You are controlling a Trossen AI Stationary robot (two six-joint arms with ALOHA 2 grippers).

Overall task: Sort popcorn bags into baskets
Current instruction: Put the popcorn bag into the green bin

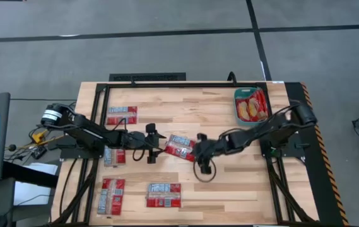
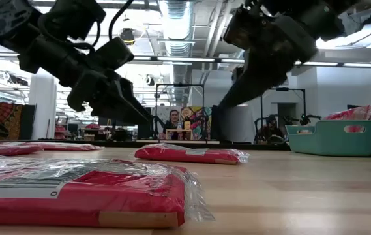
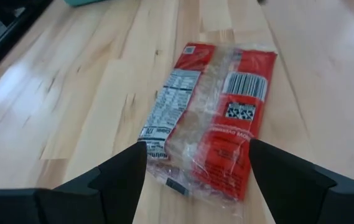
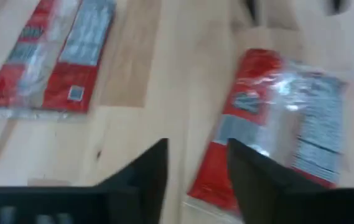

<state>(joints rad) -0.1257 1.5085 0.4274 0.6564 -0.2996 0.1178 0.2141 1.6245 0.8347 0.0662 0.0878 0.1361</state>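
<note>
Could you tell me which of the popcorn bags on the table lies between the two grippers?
The tilted bag at the table's middle: the left gripper is on one side, the right gripper on the other. The other loose bags lie toward the left and front edges.

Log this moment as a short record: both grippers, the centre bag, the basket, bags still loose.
left gripper: open, just left of the centre bag
right gripper: fingers apart, at the bag's right end
centre popcorn bag: flat on the table, in neither gripper
basket: back right corner, holds bags
loose bags: five on the table in the high view
</note>
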